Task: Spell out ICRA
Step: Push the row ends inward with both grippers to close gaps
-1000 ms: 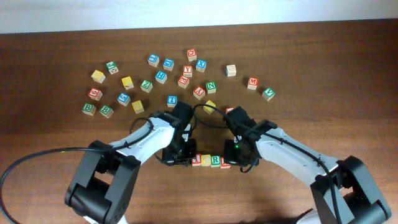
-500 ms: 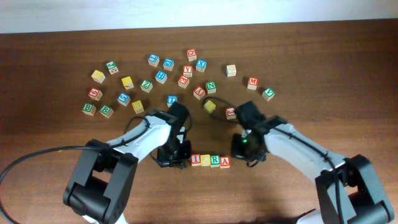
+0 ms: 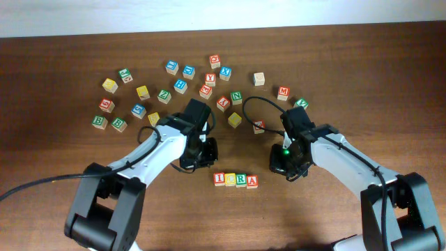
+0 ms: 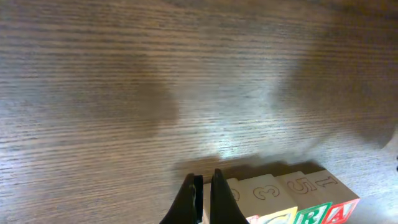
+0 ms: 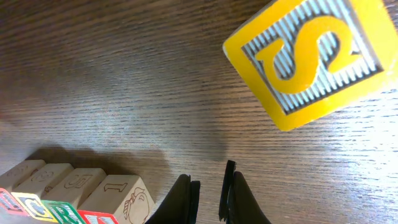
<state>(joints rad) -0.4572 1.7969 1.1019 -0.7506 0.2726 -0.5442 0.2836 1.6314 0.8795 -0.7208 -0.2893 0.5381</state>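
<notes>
The ICRA row [image 3: 236,180] lies on the table [image 3: 362,63], its four cubes touching side by side. The left gripper [image 4: 205,182] is closed on nothing. In its wrist view the row sits just to the right of its fingers, which hide the I end. The frame's bottom edge cuts off the coloured top faces, so only parts of C, R and A can be read.

The right gripper [image 5: 210,180] is all but closed and also empty. The row lies to its lower left, with its tops again cropped. A yellow S cube [image 5: 311,59] lies tilted ahead and to its right, apart from the fingers. From overhead, both sets of fingertips are hidden under the wrists.
</notes>
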